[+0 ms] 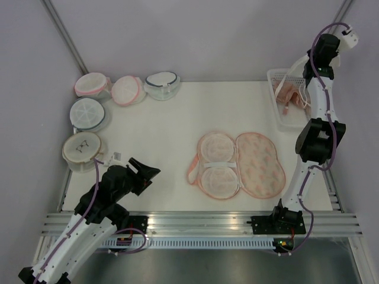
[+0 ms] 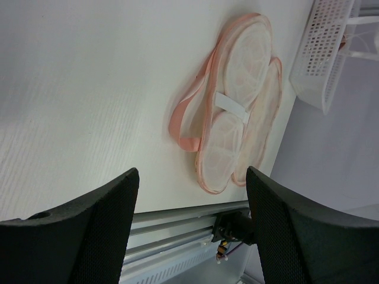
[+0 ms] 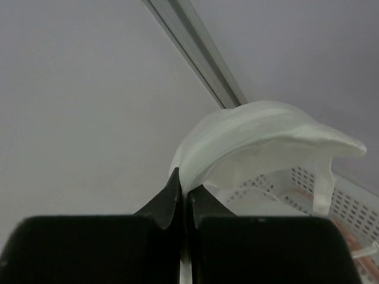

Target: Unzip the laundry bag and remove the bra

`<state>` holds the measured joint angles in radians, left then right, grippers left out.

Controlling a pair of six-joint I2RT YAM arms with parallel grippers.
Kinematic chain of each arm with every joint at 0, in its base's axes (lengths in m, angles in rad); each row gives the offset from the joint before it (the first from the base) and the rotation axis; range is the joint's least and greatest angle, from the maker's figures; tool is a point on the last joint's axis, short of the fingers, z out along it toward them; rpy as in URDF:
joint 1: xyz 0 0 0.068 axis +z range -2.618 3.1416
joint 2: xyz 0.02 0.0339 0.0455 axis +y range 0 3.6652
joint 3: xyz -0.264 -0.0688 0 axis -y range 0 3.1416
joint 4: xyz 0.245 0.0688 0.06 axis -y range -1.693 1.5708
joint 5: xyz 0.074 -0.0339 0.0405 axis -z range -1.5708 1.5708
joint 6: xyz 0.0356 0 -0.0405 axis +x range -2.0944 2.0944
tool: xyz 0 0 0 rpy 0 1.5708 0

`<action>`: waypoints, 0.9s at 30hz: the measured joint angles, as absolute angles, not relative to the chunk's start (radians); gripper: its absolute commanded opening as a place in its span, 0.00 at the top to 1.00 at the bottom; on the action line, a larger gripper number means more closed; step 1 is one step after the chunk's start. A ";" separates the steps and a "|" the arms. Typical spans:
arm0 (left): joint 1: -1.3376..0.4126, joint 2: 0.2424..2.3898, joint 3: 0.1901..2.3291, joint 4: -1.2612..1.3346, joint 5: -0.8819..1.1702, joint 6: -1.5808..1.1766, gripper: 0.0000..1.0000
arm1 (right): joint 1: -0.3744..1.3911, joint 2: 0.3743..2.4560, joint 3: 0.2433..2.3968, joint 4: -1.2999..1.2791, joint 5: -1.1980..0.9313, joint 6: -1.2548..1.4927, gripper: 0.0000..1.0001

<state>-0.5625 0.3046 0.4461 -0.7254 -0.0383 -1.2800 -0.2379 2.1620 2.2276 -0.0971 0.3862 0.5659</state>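
Observation:
The laundry bag lies unzipped and spread flat in two oval halves at the table's middle. Its printed half is on the right, and its mesh-lined half with a white band is on the left. It also shows in the left wrist view. My right gripper is shut on the edge of the white bra and holds it up over the white basket. In the top view this gripper is high at the back right and the arm mostly hides the bra. My left gripper is open and empty, left of the bag.
The white basket at the back right holds a peach-pink garment. Several round mesh bags with coloured rims sit along the back left. The metal rail runs along the near edge.

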 measured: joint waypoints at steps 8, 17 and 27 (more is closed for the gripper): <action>-0.562 0.305 0.439 -0.724 -0.044 -1.290 0.22 | -0.238 2.227 2.046 -0.188 0.451 0.616 0.93; -0.562 0.260 0.414 -0.723 -0.043 -1.298 0.22 | -0.236 2.269 2.150 -0.316 0.311 0.564 0.02; -0.562 0.168 0.381 -0.723 -0.038 -1.305 0.21 | -0.065 1.880 1.855 -0.415 0.296 0.474 0.02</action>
<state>-0.5625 0.1684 0.3805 -0.7235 -0.0380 -1.3052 -0.0654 1.8797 1.8549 -0.4149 0.2958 0.4740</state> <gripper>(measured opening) 0.788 0.976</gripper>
